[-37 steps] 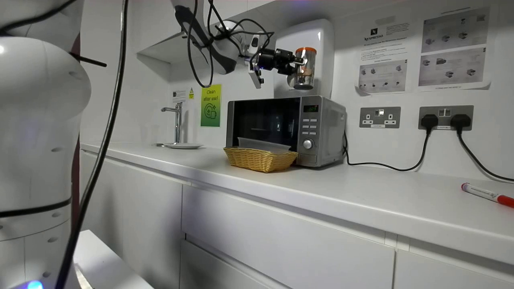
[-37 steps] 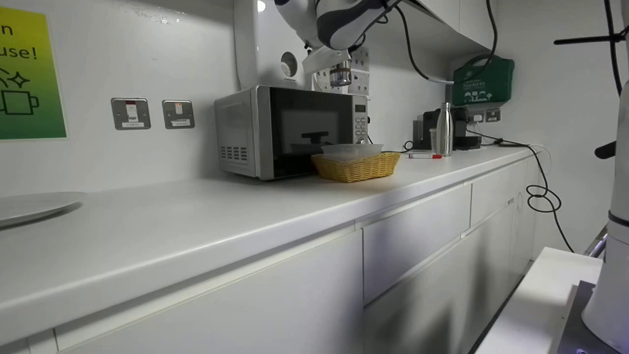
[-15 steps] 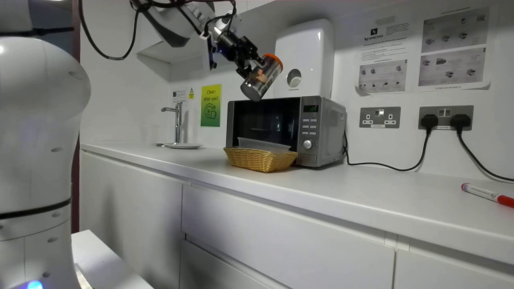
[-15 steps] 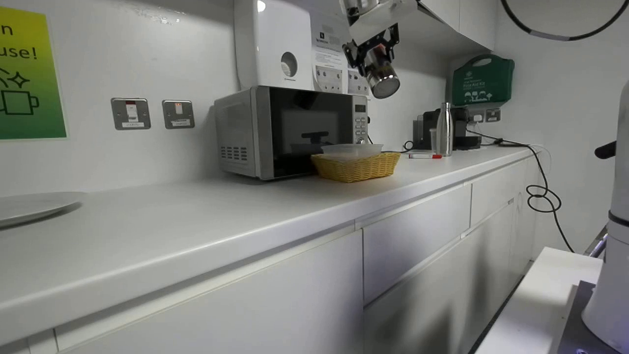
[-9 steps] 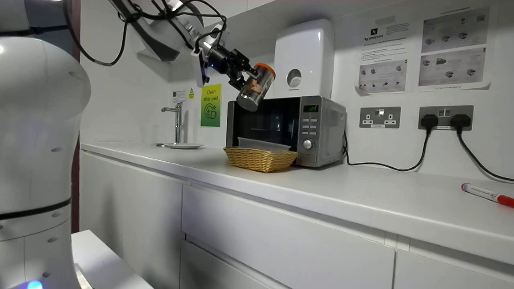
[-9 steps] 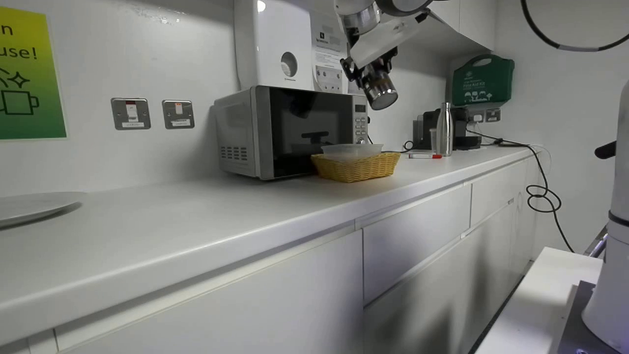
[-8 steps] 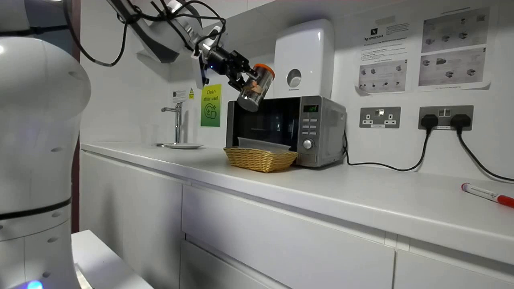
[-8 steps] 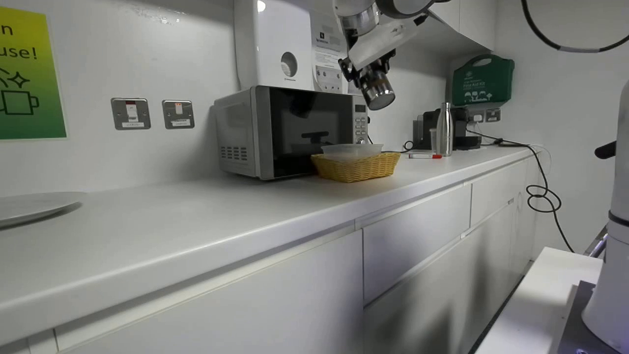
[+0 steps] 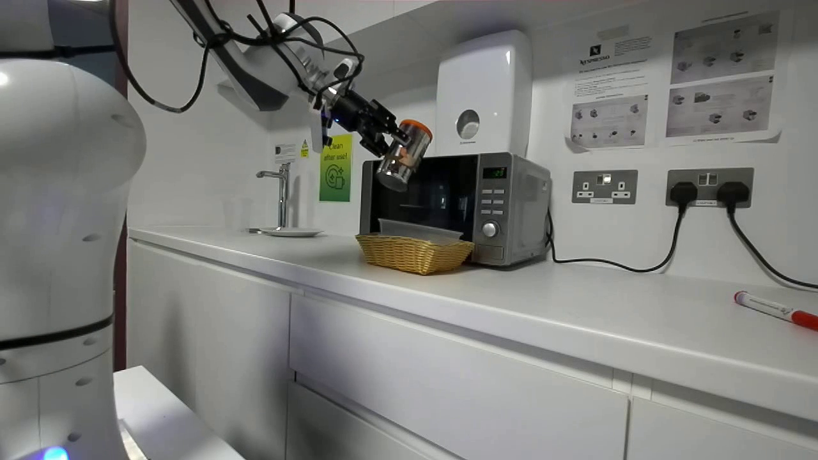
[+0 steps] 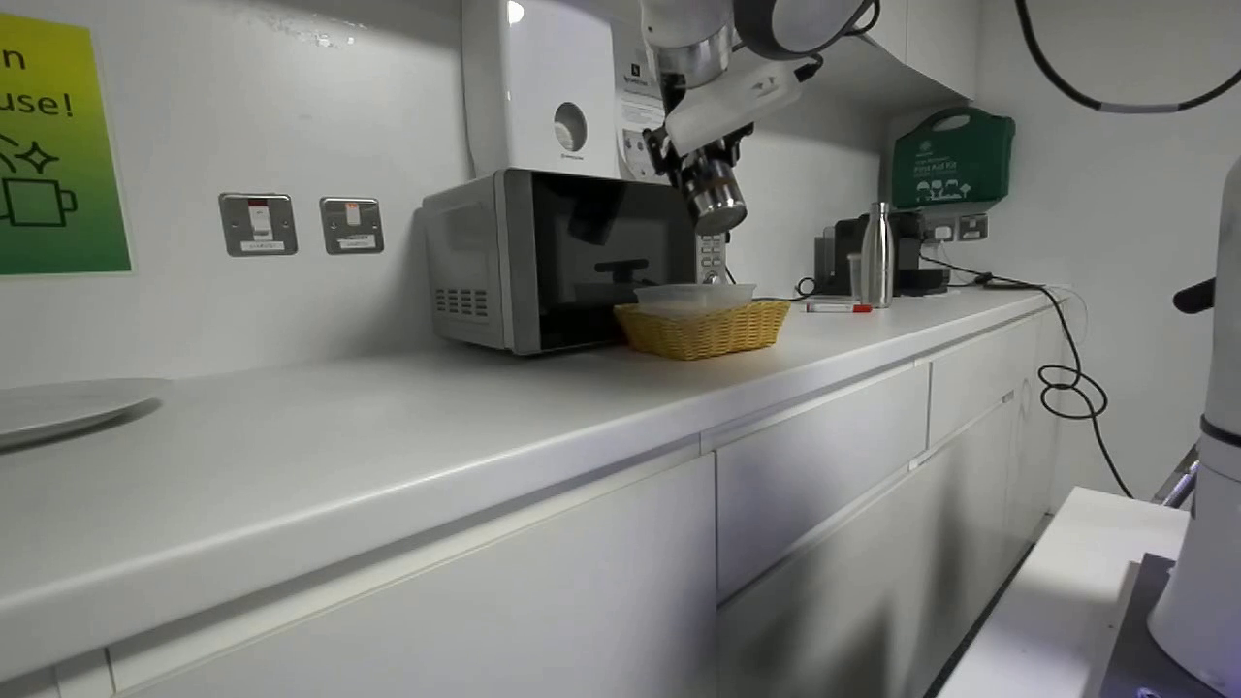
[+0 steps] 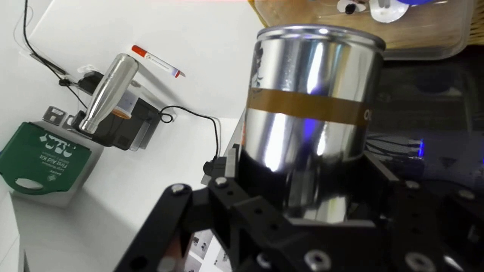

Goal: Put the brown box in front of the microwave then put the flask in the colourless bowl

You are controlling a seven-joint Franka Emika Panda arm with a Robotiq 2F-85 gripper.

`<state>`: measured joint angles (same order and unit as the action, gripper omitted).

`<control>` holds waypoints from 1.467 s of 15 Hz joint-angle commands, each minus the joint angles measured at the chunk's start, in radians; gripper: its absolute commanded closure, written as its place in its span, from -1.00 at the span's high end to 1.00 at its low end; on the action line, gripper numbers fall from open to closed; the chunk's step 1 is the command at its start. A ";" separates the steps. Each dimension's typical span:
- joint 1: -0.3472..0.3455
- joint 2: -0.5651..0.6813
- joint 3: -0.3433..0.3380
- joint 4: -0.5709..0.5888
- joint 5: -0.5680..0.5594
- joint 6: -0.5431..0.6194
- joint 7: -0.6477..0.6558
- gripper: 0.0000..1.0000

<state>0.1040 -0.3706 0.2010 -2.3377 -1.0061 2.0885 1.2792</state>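
Plainly, the claw (image 9: 394, 142) is clenched round the flask (image 11: 311, 117), its fingers (image 11: 230, 165) flanking the silvery body. In an exterior view the flask sits at about five o'clock from the claw, tilted, orange lid (image 9: 416, 126) toward one and base toward seven. In the wrist view it stretches from between the fingers toward twelve o'clock, with the colourless bowl (image 11: 423, 40) at about two. That bowl rests in the brown box (image 9: 412, 257), which stands in front of the microwave (image 9: 457, 198). In both exterior views the bowl lies near six o'clock from the flask, apart from it.
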 commanded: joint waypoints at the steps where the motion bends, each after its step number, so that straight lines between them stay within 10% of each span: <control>1: -0.011 0.076 -0.032 0.002 -0.031 0.090 -0.001 0.06; 11: -0.013 0.195 -0.053 0.024 -0.339 0.091 0.123 0.06; 22: -0.012 0.183 -0.061 0.021 -0.326 0.056 0.286 0.06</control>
<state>0.0896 -0.1911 0.1455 -2.3314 -1.2930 2.1687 1.5078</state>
